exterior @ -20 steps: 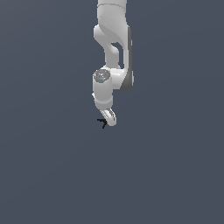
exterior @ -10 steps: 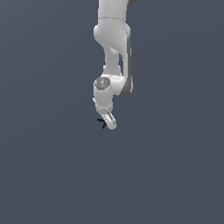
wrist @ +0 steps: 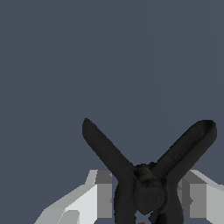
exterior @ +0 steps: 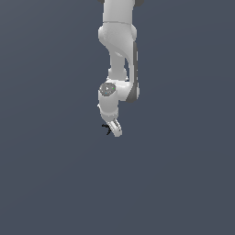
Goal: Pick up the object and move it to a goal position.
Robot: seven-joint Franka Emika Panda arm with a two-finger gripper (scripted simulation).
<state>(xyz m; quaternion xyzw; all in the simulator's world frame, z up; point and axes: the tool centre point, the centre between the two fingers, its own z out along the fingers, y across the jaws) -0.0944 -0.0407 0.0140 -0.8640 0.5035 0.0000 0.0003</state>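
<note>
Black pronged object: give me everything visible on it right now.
The black pronged object looks matte and dark, with two thick rounded prongs spreading into a V from a knobby hub, and shorter stubs below. In the wrist view it sits between the white fingers of the gripper, which flank the hub closely on both sides; actual contact cannot be confirmed. In the exterior view it is a tiny dark twig shape at the fingertips, on the exterior view's left side.

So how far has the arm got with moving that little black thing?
The grab isn't done yet: in the wrist view the black pronged object sits between the white fingers, which are still open on both sides of it. In the exterior view it shows at the gripper tip. In hand: getting a grip on it. Left: carrying it to the goal, though no goal marker shows in either view, so the remaining distance can't be judged.
</note>
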